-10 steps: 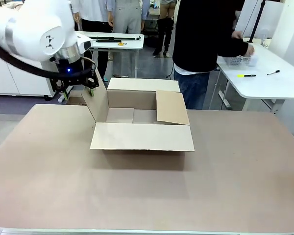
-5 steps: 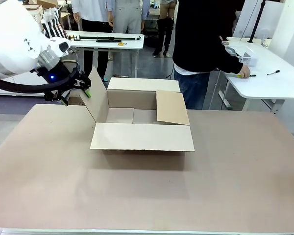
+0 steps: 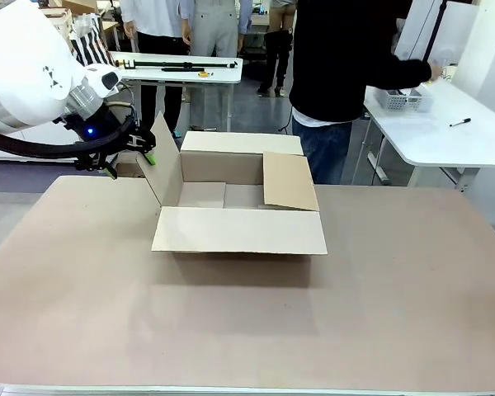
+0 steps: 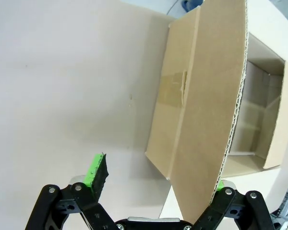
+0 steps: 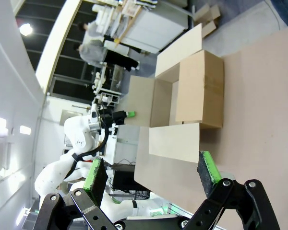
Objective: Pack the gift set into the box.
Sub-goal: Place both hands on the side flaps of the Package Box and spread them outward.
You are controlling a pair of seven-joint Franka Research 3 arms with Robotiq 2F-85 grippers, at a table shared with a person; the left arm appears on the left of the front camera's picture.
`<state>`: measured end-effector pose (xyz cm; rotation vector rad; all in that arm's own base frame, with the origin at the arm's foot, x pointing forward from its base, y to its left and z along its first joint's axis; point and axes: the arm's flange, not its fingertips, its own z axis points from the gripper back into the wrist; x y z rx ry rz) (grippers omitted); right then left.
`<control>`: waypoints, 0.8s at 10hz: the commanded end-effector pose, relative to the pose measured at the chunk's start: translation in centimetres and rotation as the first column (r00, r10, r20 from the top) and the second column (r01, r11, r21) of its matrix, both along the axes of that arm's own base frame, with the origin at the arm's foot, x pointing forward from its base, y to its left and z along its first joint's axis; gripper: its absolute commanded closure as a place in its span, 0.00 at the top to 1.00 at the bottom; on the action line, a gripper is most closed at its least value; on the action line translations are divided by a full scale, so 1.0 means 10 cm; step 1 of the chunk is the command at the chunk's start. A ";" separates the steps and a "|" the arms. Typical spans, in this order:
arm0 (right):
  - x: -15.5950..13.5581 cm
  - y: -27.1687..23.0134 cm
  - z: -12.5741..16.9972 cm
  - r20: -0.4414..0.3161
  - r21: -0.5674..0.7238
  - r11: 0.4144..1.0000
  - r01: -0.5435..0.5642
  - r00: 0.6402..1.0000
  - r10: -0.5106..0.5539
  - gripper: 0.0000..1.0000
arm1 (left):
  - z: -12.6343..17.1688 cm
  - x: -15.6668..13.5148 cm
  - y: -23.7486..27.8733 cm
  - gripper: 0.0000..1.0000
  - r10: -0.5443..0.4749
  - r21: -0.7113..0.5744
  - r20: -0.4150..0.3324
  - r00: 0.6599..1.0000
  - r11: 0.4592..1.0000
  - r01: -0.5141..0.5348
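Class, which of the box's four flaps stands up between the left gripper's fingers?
The left flap of the box: it rises steeply inside the open left gripper, while the other three are outside it.

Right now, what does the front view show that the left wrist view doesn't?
Front view: the person turned to a side table with a white basket. Left wrist view: the corrugated edge of the left flap, standing between the fingers of the open left gripper. Both: the box, flaps open.
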<state>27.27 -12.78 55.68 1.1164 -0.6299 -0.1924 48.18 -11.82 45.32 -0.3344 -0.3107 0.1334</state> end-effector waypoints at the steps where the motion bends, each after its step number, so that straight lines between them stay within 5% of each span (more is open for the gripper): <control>1: 0.03 0.01 0.00 0.031 0.004 1.000 -0.008 0.999 0.008 1.00 | 0.03 0.03 0.00 1.00 0.017 0.020 0.002 1.000 1.000 -0.017; 2: 0.00 0.00 0.00 0.000 0.000 1.000 0.000 1.000 0.000 1.00 | 0.03 0.03 0.00 1.00 0.017 0.020 0.002 1.000 1.000 -0.017; 5: 0.89 1.28 0.04 -0.006 -0.318 0.942 -0.108 0.994 0.112 1.00 | 0.03 0.03 0.00 1.00 0.017 0.020 0.002 1.000 1.000 -0.017; 8: 1.14 2.47 -0.43 -0.026 -0.521 0.832 -0.190 0.978 0.207 1.00 | 0.03 0.03 0.00 1.00 0.017 0.020 0.002 1.000 1.000 -0.017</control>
